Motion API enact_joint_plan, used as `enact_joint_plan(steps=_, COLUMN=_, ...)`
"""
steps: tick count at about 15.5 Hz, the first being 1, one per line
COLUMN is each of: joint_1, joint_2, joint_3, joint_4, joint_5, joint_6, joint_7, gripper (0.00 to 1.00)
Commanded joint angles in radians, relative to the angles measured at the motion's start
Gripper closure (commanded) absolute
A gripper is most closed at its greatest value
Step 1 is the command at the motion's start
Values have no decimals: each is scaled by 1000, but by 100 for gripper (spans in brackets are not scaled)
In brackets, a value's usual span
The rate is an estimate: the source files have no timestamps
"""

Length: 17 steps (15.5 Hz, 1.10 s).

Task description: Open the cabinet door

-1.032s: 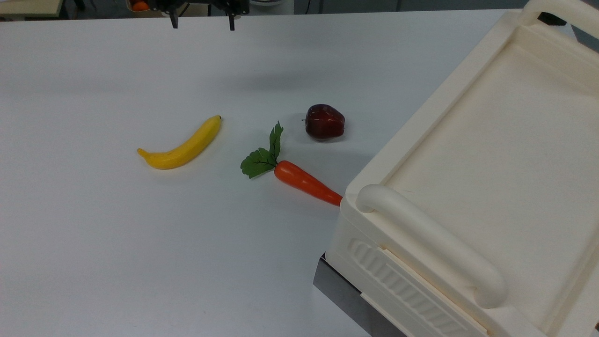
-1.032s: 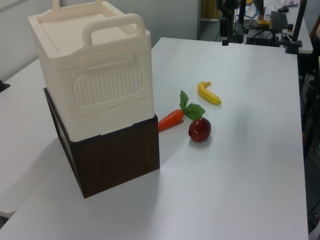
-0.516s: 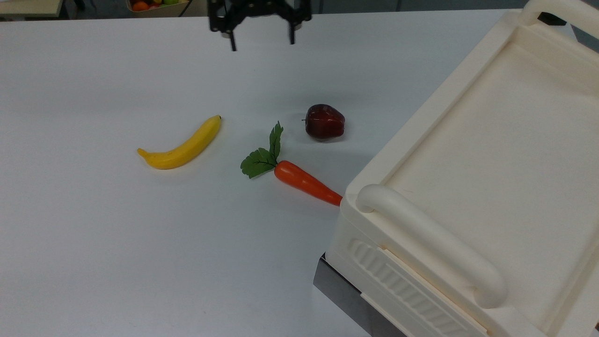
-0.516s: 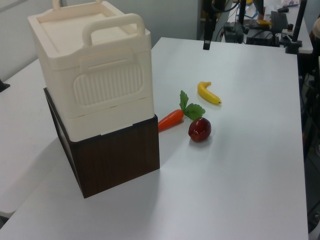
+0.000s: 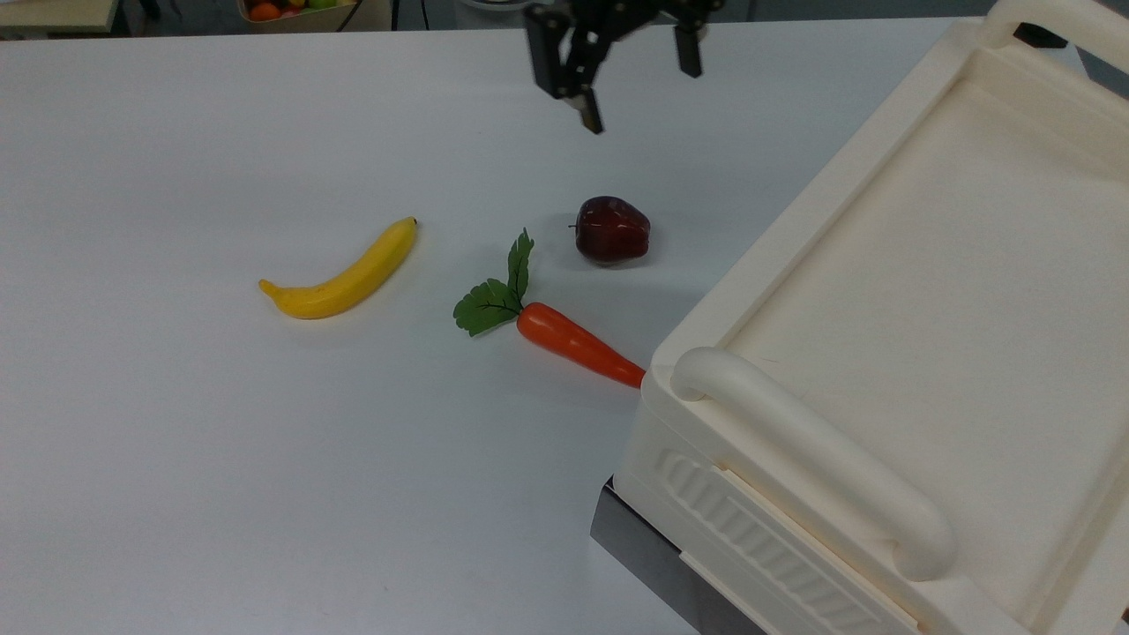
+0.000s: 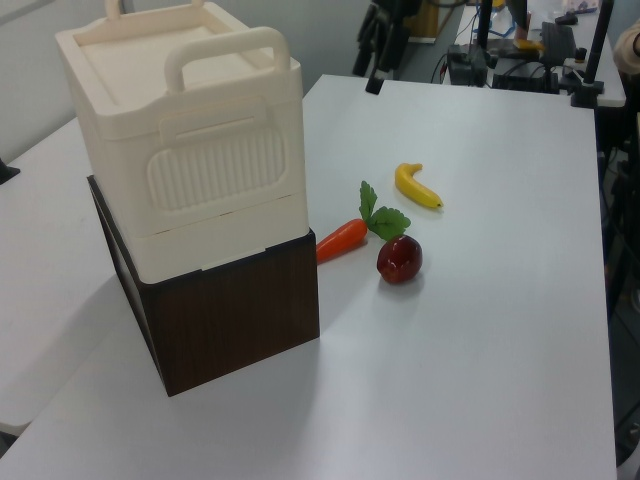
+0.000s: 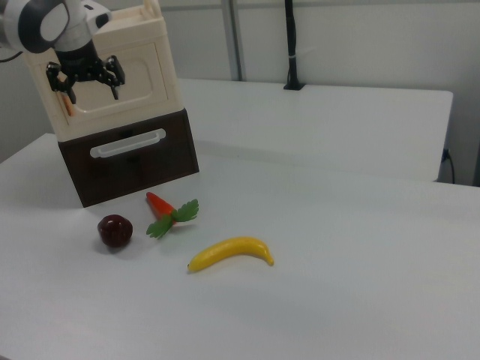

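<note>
A robotics lab or test room: a broad white surface [image 6: 500,330] carries toy food, a banana [image 5: 344,275], carrot [image 5: 573,342] and apple [image 5: 612,229]. Beyond its edge stand dark equipment stands with cables [image 6: 590,50], and plain pale partition walls [image 7: 360,41] close the room.

Cabinet [image 5: 926,353] cut off by top view's right and bottom edges; carrot [image 5: 578,346] tip hidden behind it

1 banana [image 5: 344,277], 1 carrot [image 5: 578,344], 1 apple [image 5: 612,229]

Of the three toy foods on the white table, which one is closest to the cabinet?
The orange plastic carrot with green leaves: its tip lies close to the cream cabinet. The dark red apple and yellow banana lie apart.
</note>
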Motion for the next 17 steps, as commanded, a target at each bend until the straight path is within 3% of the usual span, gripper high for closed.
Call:
enact_joint_plan(steps=1, joint_1=78, joint_2=40, joint_3=-8, joint_4=27, joint_5=15, joint_6=52, joint_7=-84, gripper=0)
enact_joint_plan(steps=5, joint_1=144, joint_2=84, joint_3=-8, joint_4=25, joint_5=12, joint_6=186, joint_7=-77, gripper=3)
enact_joint_plan(steps=12, joint_1=186, joint_2=93, joint_3=-2, joint_4=25, joint_5=10, joint_6=276, joint_7=-11, gripper=36)
enact_joint_plan(steps=17, joint_1=184, joint_2=101, joint_3=22, joint_4=25, joint_5=6, joint_6=279, joint_7=21, gripper=47)
